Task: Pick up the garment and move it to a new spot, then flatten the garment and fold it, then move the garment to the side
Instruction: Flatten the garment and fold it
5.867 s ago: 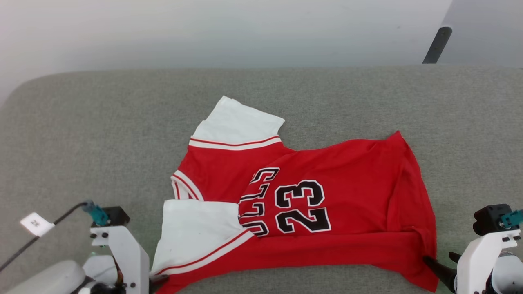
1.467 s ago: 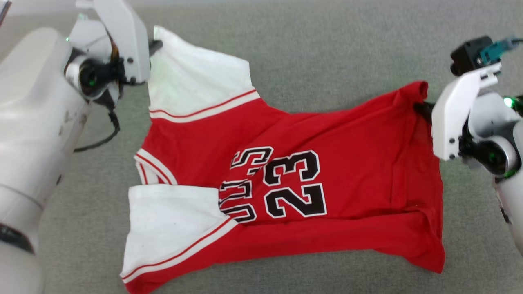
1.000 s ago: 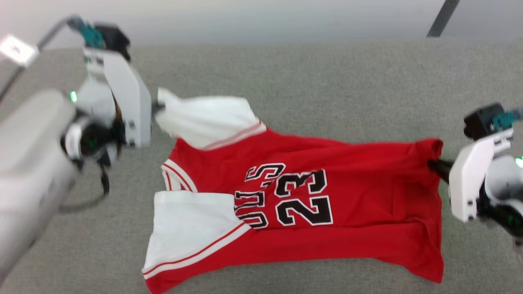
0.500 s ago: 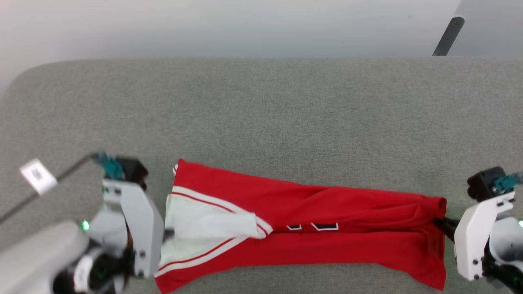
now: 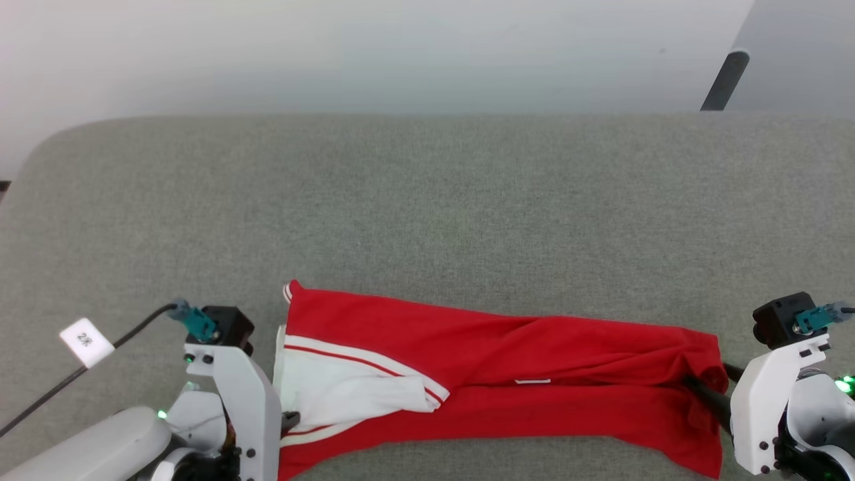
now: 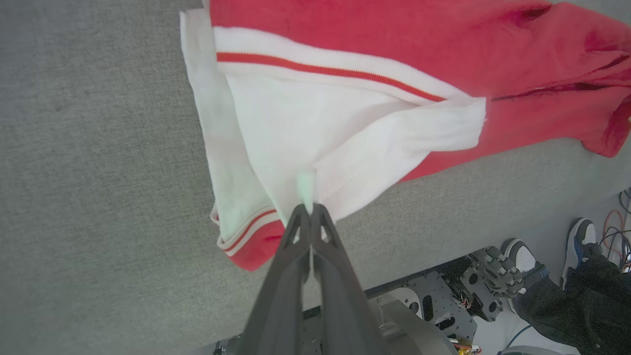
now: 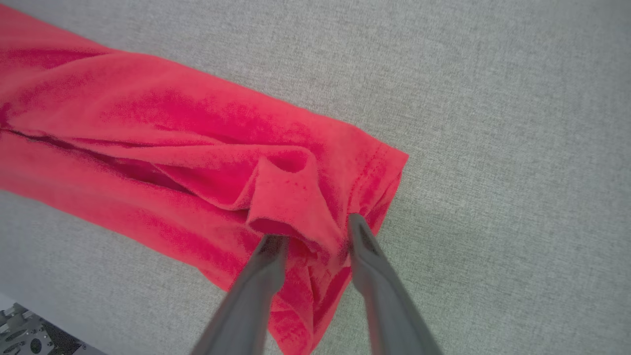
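Red on grey: find the garment (image 5: 507, 374) doubled lengthwise along the near edge of the grey cushion (image 5: 427, 200). Pinched at the white sleeve by the closed left gripper (image 6: 309, 213); straddled at the hem corner by the spread right gripper (image 7: 313, 235), with cloth loose between its fingers. To finish this fold well: release on the left too, lift both straight off without dragging cloth, then press out the ridge near the hem and line up the edges. Runs long across the robot's front, left to right; points sleeves to the left, hem to the right.
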Available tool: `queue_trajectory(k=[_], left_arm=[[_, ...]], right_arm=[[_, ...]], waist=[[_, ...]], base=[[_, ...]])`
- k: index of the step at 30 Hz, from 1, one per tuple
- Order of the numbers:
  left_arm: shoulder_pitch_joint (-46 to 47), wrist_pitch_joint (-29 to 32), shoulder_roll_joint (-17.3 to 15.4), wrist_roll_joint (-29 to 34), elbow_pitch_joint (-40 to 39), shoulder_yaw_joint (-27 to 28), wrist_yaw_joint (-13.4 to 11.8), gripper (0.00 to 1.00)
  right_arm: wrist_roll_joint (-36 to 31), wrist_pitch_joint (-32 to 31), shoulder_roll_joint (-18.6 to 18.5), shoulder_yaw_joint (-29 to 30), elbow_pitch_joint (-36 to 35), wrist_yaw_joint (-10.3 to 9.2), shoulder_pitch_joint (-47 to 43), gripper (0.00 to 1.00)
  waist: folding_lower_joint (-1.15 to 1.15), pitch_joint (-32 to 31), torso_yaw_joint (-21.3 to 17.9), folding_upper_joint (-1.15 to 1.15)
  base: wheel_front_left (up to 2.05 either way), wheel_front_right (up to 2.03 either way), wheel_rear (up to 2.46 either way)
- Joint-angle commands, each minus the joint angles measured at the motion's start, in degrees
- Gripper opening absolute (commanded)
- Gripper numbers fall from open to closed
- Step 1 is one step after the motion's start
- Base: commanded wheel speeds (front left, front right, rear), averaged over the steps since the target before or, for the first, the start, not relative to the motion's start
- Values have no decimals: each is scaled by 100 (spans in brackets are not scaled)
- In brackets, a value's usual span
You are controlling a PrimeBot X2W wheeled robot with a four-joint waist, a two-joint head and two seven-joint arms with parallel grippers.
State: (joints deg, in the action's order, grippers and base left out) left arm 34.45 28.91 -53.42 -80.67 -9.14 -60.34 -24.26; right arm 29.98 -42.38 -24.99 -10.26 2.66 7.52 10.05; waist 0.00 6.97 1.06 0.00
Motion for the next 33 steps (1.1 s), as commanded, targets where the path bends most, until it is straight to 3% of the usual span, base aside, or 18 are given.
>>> queue_trajectory(k=[1,14,23,29,33], left_arm=[[-79,-37,-8,16,9,24,-2,100],[-490,-948,-200,-229,-53,560,-197,100],[-1256,-2603,-385,-209,-242,1152,-95,100],[-1904,-3795,-436,-139,-250,1467,-21,100],[-2290,-4261,-419,-59,-232,1698,17,100]], right_arm=[[10,-12,26,29,-53,-6,-70,100],[201,-262,167,515,-584,-6,-361,100],[186,-476,586,1319,-609,-6,-712,100],[-162,-820,807,1839,-431,-6,-799,100],[-317,-1011,930,2100,-258,-6,-740,100]], waist=[[0,-85,-16,0],[0,-620,-26,0],[0,-802,113,0],[0,-849,337,0],[0,-855,507,0]], base=[[0,0,0],[0,0,0],[0,0,0],[0,0,0],[0,0,0]])
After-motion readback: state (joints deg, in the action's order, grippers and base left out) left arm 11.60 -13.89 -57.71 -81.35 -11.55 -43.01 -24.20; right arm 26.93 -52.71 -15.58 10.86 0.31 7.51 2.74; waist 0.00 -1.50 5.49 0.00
